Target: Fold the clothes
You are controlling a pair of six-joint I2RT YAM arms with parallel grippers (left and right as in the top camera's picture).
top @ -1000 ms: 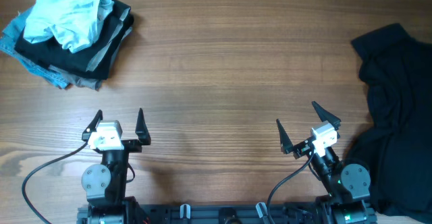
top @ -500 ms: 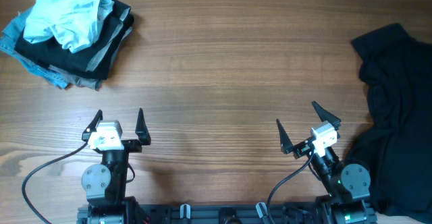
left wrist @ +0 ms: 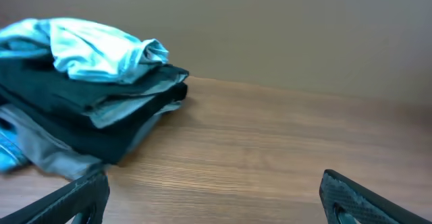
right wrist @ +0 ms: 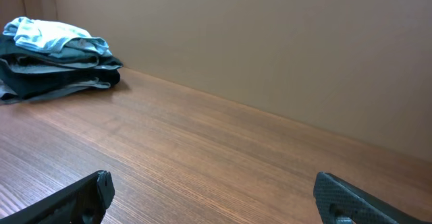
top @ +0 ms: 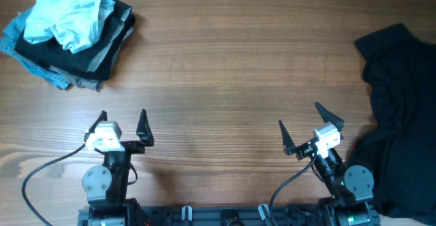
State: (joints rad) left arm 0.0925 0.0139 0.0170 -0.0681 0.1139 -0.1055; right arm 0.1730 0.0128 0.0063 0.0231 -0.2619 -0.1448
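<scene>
As both arms' jaws gape empty, the right gripper should pinch the black garment, perhaps a shirt, by its edge.

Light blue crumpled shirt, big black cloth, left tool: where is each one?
Light blue crumpled shirt point(top: 66, 19), overhead view, middle of its top.
Big black cloth point(top: 405, 93), overhead view, its wrinkled middle.
Left tool point(top: 122, 113), overhead view, between its open fingertips.

Left end effector and right end effector both sit low, jaws spread wide
</scene>
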